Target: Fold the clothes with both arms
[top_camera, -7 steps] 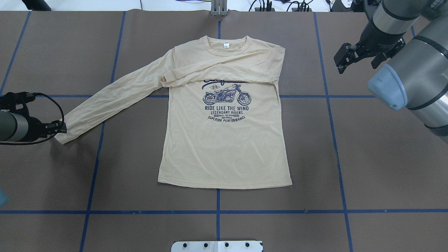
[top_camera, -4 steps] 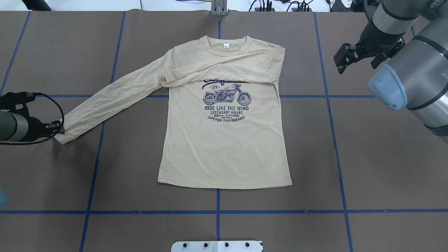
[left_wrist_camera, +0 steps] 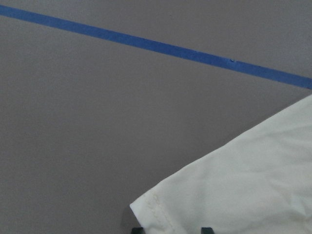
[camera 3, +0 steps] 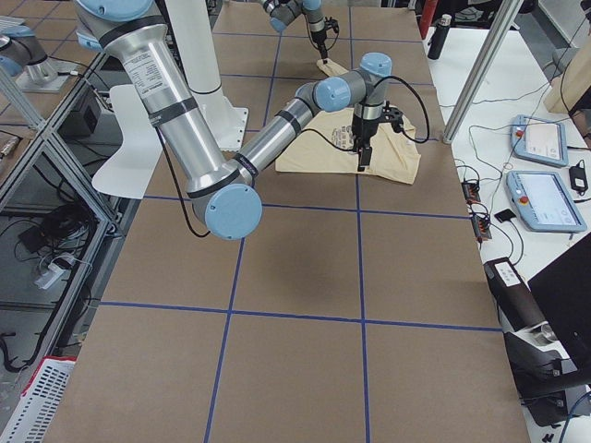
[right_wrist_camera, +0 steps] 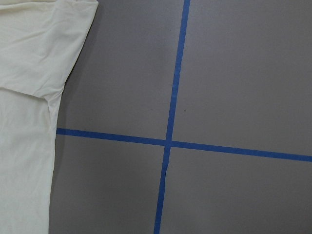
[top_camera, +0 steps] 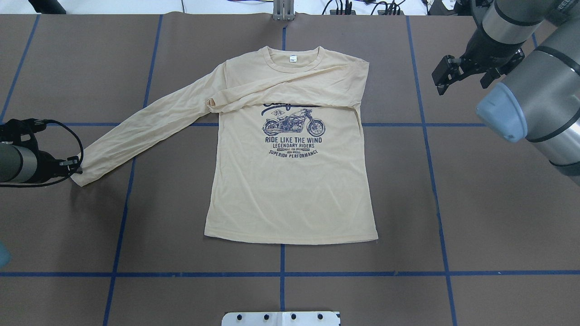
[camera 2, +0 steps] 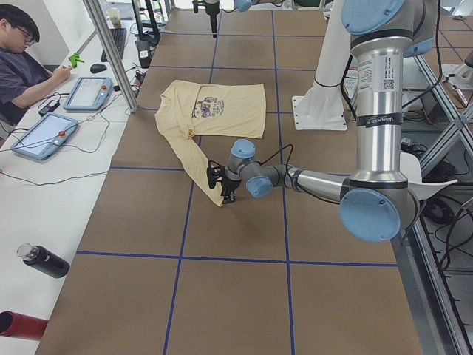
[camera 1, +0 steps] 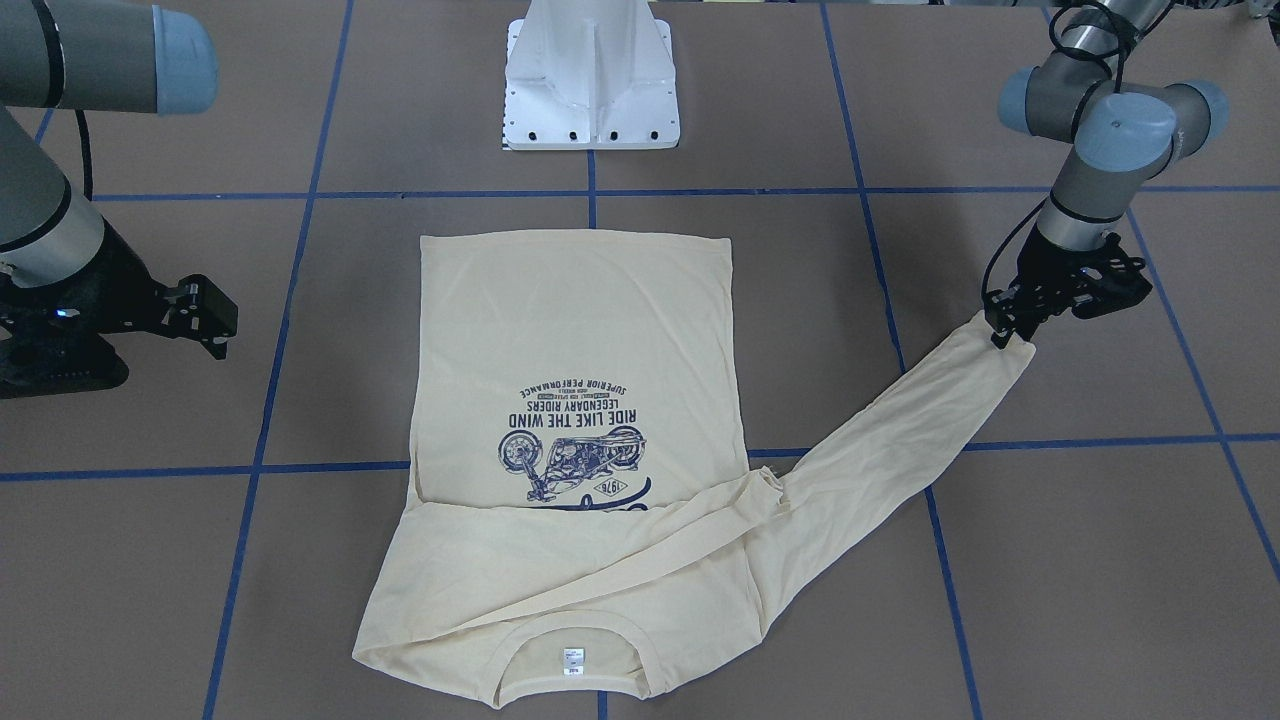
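Left gripper (camera 1: 1000,335), jaws parted, astride the outstretched cuff (left_wrist_camera: 165,212) of the T-shirt (top_camera: 290,190), not yet pinching. Right gripper (top_camera: 442,77) empty, well off the opposite shoulder (opening unclear). T-shirt flat on the table (top_camera: 453,203), one sleeve folded across the chest; other sleeve and body folds apparently remaining.

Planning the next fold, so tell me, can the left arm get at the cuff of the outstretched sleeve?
Probably yes: the left gripper sits right at the cuff, fingertips apart over its edge, and nothing stands in between.
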